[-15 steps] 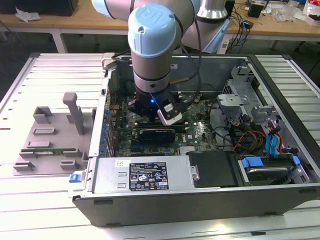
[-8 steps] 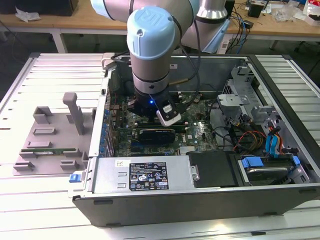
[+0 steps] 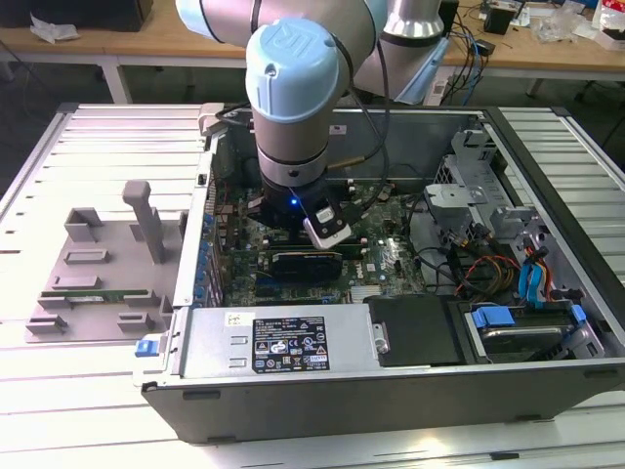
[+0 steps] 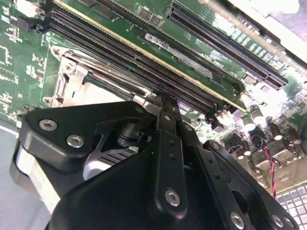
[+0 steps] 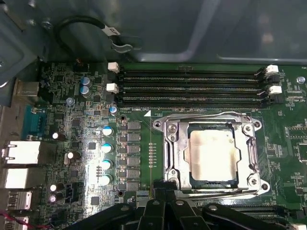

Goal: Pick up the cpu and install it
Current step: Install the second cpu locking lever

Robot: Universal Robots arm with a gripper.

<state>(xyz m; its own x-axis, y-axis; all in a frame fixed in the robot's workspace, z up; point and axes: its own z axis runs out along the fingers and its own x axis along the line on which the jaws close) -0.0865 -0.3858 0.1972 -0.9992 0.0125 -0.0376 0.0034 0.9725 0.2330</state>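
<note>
Tray: a grey holder (image 3: 103,274) sits on the table at the exterior view's left.
Gripper: the gripper (image 4: 160,103) is low over the green board (image 5: 86,143), inside the open computer case (image 3: 391,376). Its fingers look pressed together, holding nothing.
Cpu: the cpu (image 5: 213,155) seems to lie flat in the shiny socket frame (image 5: 175,148).
Left: I think the frame is not yet clamped down.

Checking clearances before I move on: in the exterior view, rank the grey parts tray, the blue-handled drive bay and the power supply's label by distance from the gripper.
Gripper sits over the motherboard.
1. Power supply label, on the case's near edge.
2. Blue-handled drive bay, toward the view's right.
3. Grey parts tray, outside the case, on the view's left.
</note>
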